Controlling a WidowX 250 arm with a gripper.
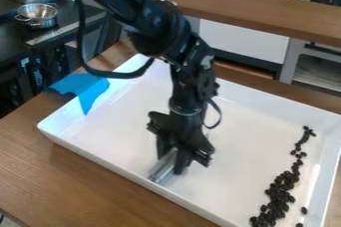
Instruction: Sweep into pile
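The gripper [173, 160] points down into the white tray [126, 168], near the tray's front wall and left of its middle. It is shut on a silvery, tube-like tool [162, 169], which slants down to the left from between the fingers; its upper part is hidden by the gripper. Many small dark beans [280, 186] lie in a long, loose band inside the tray's right wall, from the front corner up toward the back. A few lie apart at the band's right edge. A wide stretch of tray floor separates tool and beans.
The tray's raised walls surround the work. Blue tape [83, 87] hangs over its left wall. The wooden table [40, 171] extends around it, with a raised wooden ledge [266, 14] behind. A metal pot [38, 15] stands on a dark surface at the upper left.
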